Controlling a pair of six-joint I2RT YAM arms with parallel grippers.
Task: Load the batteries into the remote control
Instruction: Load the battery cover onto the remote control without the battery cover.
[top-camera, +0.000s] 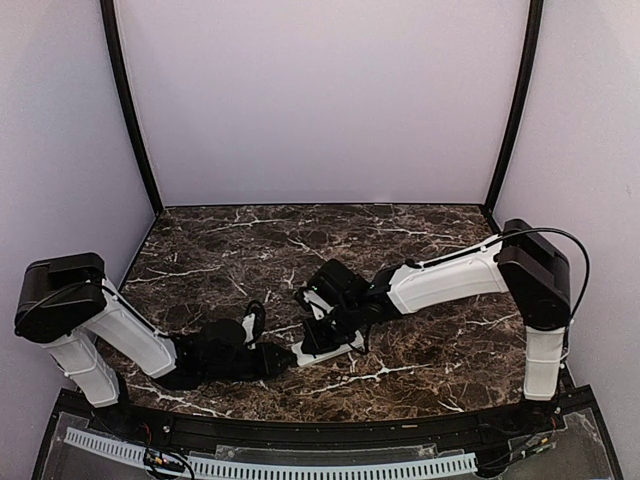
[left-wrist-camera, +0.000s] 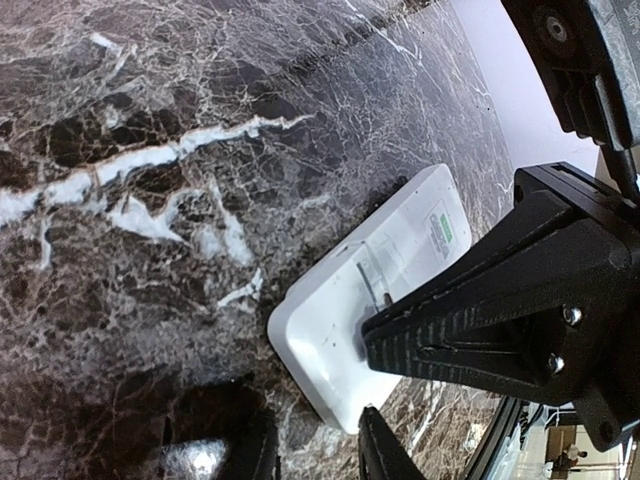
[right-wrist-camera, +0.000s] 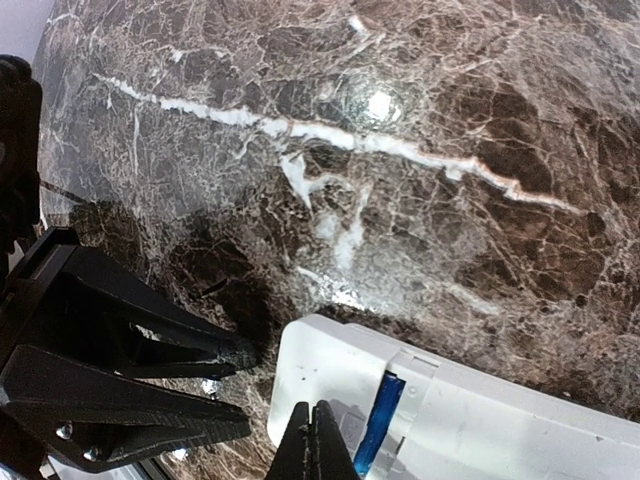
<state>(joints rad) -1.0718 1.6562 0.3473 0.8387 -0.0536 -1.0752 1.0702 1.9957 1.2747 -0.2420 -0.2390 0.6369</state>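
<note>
The white remote control (top-camera: 343, 346) lies back side up on the marble, also in the left wrist view (left-wrist-camera: 340, 320) and the right wrist view (right-wrist-camera: 335, 375). The bluish battery (right-wrist-camera: 380, 418) lies in the open slot of its back. The pale tan battery is hidden. My right gripper (right-wrist-camera: 315, 440) is shut, its tips pressing down on the remote's end beside the bluish battery; it also shows from above (top-camera: 325, 325). My left gripper (left-wrist-camera: 315, 450) is open just at the remote's near corner, not holding it, and also shows in the top view (top-camera: 283, 358).
The dark marble table (top-camera: 250, 240) is walled by pale panels at the back and sides. My right gripper's black fingers (left-wrist-camera: 450, 320) cover part of the remote in the left wrist view. My left gripper's fingers (right-wrist-camera: 150, 400) lie close to the remote's end.
</note>
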